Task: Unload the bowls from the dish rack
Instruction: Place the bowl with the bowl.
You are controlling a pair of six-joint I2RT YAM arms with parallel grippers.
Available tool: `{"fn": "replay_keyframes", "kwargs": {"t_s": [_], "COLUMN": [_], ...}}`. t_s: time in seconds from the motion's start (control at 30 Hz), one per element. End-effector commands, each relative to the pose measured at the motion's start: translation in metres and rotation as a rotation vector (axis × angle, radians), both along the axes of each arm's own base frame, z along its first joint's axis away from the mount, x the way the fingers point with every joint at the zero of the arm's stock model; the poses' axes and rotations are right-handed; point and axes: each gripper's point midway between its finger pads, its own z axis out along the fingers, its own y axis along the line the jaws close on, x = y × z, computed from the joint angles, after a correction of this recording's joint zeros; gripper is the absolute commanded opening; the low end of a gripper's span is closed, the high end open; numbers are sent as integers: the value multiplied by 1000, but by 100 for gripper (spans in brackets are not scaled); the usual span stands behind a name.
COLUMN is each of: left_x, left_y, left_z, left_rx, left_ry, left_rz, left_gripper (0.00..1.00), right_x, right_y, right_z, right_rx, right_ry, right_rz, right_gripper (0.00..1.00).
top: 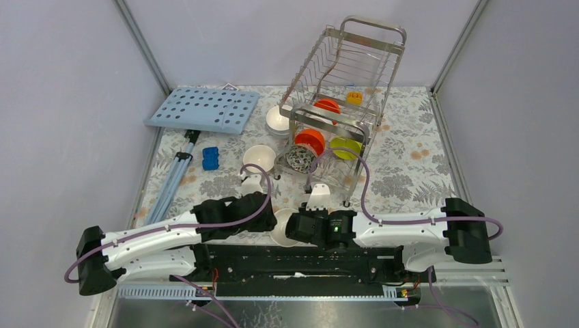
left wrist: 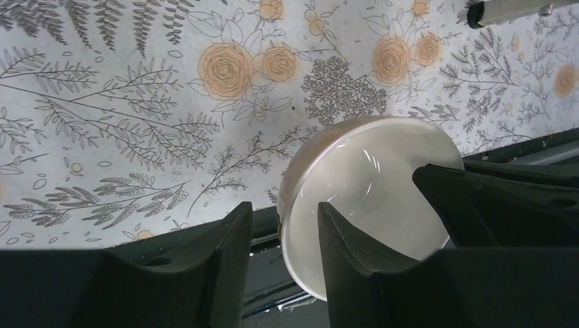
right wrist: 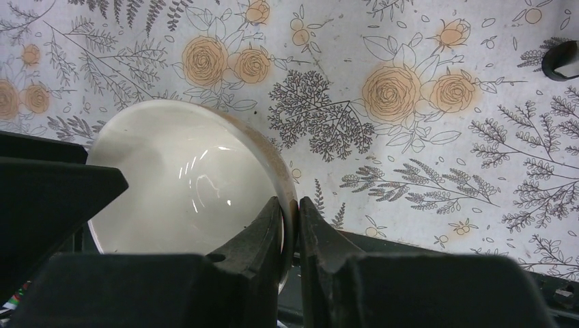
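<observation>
Both arms lie low over the near edge of the tabletop (top: 410, 171), each reaching inward from its outer base so that the wrists meet near the centre.

Left arm (top: 153, 239): extended to the right, with the white link close to level. Left hand (left wrist: 283, 208): fingers (left wrist: 225, 266) parted, one on each side of the rim of a pale bowl (left wrist: 369, 184). The outer finger stands clear of the wall. Contact of the inner finger cannot be determined.

Right arm (top: 410, 232): extended to the left, also close to level. Right hand (right wrist: 288, 203): fingers (right wrist: 259, 239) closed tightly on the same rim, one inside the bowl and one outside. The bowl is held tilted.
</observation>
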Motion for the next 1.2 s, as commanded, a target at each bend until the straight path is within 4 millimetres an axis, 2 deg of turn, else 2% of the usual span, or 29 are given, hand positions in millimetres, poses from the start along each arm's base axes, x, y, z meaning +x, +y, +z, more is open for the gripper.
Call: {"fn": "replay_keyframes", "kwargs": {"t_s": [0.0, 0.3, 0.43, 0.53, 0.7, 0.8, 0.87, 1.0, 1.1, 1.17], "left_x": [-4, -9, -8, -6, 8, 20, 29, 58, 85, 101], "left_y": [-12, -12, -12, -12, -2, 11, 20, 44, 61, 70], "left_z": [-1, -9, -6, -4, 13, 30, 41, 66, 83, 89], "left_rx": [-35, -32, -41, -44, -28, 3, 17, 48, 65, 66], "left_ry": [7, 27, 19, 9, -60, -117, -148, -213, -246, -248], "left_rz": [-59, -70, -67, -61, 1, 49, 78, 155, 205, 235], "left_gripper": [42, 21, 0, 0, 0, 0, 0, 0, 0, 0], "right_x": [10, 11, 11, 9, 3, 0, -1, -6, -13, -20], "right_y": [10, 12, 14, 17, 23, 18, 12, 0, -6, -9], "right_z": [27, 32, 33, 33, 41, 46, 51, 64, 60, 51], "right_rx": [139, 146, 146, 141, 118, 93, 80, 75, 103, 143], "right_ry": [-40, -49, -48, -43, -28, -26, -33, -74, -91, -93], "right_rz": [-61, -54, -43, -17, 54, 91, 104, 185, 272, 324], "right_gripper": [0, 0, 0, 0, 48, 64, 69, 71, 69, 67]}}
